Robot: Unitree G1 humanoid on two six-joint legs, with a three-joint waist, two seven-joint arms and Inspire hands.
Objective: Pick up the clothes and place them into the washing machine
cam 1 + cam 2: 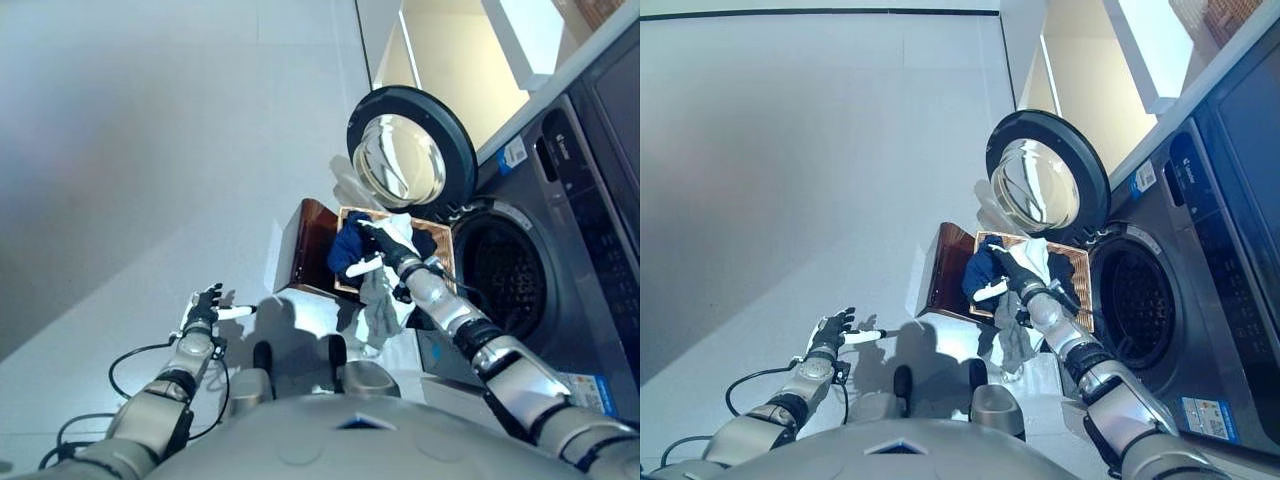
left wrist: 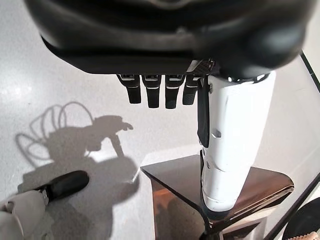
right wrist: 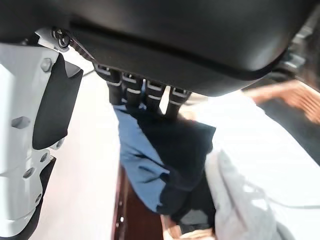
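A: While the right hand (image 1: 392, 250) hangs over the basket (image 1: 948, 262), which step is the robot on?

B: The pickup, it seems. The clothes (image 1: 352, 246) lie heaped in the basket right under that hand: dark blue, white, and a grey piece (image 1: 380, 310) drooping over the rim toward the robot.

A: Is the hand gripping anything?

B: No. In its wrist view the fingers (image 3: 140, 96) point straight at the blue cloth, thumb apart, nothing pinched. Whether they touch the cloth cannot be told.

A: And next?

B: It must likely sink into the heap, curl round a piece, lift, then swing to the drum (image 1: 510, 280), which gapes just beyond the hand with the door (image 1: 408, 152) wide open.

A: The left hand (image 1: 205, 305)?

B: Idle, well apart from the basket, fingers relaxed, holding nothing
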